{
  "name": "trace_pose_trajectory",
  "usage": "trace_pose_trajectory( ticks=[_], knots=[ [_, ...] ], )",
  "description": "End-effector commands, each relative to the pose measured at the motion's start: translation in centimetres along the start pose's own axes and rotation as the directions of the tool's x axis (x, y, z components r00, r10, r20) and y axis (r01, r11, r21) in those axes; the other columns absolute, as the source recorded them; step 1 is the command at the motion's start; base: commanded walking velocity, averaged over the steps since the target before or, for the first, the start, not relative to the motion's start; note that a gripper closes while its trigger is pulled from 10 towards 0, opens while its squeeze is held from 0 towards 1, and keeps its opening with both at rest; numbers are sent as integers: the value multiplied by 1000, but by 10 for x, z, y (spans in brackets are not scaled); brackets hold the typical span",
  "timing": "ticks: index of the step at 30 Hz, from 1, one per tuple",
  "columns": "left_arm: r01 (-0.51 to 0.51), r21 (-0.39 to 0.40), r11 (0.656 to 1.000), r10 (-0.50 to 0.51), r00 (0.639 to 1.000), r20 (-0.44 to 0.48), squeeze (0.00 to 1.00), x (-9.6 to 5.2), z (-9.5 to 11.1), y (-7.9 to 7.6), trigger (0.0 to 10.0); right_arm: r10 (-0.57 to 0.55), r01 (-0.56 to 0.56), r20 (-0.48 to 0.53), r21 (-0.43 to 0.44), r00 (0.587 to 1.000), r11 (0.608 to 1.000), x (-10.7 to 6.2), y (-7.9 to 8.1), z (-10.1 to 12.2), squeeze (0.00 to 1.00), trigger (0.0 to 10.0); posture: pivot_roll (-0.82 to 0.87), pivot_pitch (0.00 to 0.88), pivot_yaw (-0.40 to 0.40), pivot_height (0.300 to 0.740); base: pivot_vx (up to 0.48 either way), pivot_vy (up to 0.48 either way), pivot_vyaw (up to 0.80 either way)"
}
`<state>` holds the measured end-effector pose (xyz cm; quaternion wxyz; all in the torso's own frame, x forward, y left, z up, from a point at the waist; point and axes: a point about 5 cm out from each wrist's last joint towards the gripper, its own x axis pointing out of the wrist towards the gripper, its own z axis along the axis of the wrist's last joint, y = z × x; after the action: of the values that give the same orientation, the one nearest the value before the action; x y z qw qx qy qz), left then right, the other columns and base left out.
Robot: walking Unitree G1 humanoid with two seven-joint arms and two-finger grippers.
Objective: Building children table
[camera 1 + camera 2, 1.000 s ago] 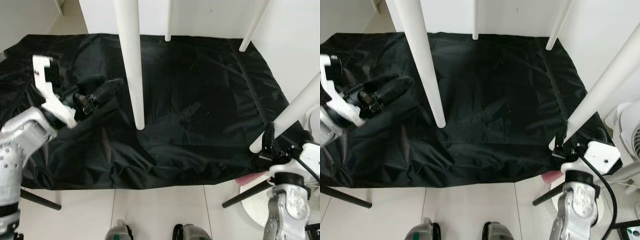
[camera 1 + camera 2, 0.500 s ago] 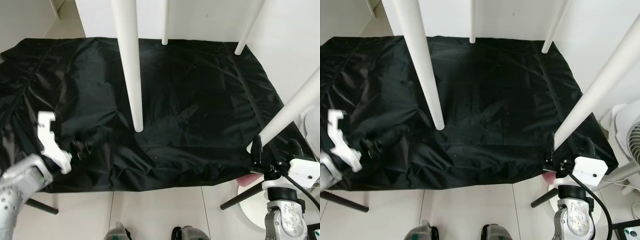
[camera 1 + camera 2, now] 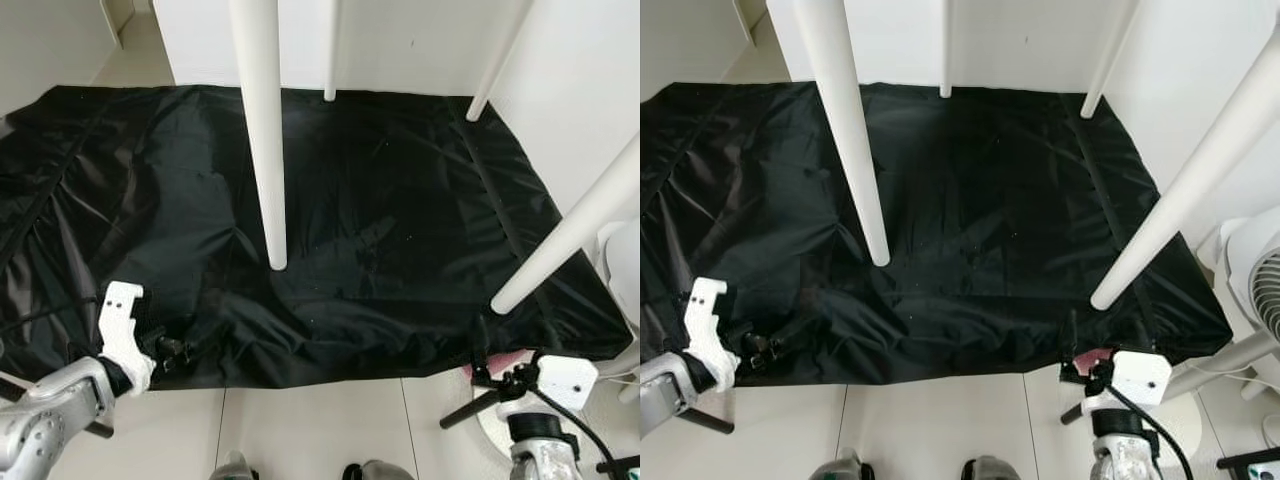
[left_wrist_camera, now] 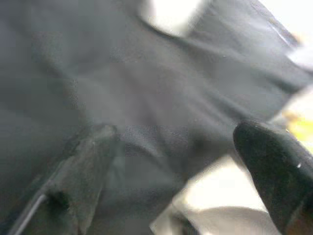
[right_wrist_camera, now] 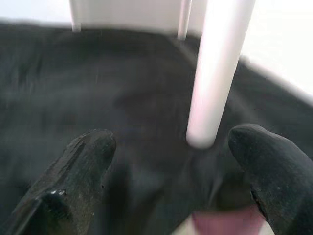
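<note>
- Four white legs [image 3: 262, 140] stand up above the black sheet [image 3: 380, 230].
- Right pincer [image 5: 171, 166], spread wide near one leg [image 5: 215, 73], could bump it.
- Left pincer [image 4: 186, 161], spread too, could snag the sheet at lower left.

table legs [image 3: 258, 130] on sheet [image 3: 400, 220], sheet on floor [image 3: 310, 430]

1. Left gripper [image 3: 178, 349] lowered from over the black sheet [image 3: 380, 200] down to its front edge, fingers parted.
2. Right gripper [image 3: 490, 372] let go of the near right table leg [image 3: 570, 235], pulled back and low; fingers [image 5: 274, 169] spread apart, leg free between them.
3. Camera shifted, so whole scene slid.
</note>
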<state>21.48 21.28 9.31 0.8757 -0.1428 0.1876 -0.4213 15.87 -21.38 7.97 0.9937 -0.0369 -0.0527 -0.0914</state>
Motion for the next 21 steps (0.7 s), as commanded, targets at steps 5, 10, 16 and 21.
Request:
trace_pose_trajectory(
  ticks=[5, 10, 16, 21],
  knots=[
    [55, 19, 998, -53, 996, -73, 0, 6, -28, -2, 10000, 6, -6, -53, -10, 999, 1000, -7, 4, -16, 0, 10000, 71, 43, 1, 740, 0, 0, 0],
    [37, 43, 998, -34, 997, -65, 0, 9, -32, 1, 10000, 2, -2, -60, -9, 998, 1000, -11, 2, -21, 0, 10000, 72, 35, 3, 740, 0, 0, 0],
    [27, 96, 995, -35, 997, 76, 0, 15, -25, 2, 10000, -5, 4, -35, -4, 999, 1000, -14, 1, -23, 0, 10000, 65, 18, 6, 740, 0, 0, 0],
    [28, 188, 982, -72, 970, 233, 0, 13, -7, -6, 10000, -2, 2, -14, -6, 1000, 1000, -11, 2, -23, 0, 10000, 69, 16, 4, 740, 0, 0, 0]
  ],
)
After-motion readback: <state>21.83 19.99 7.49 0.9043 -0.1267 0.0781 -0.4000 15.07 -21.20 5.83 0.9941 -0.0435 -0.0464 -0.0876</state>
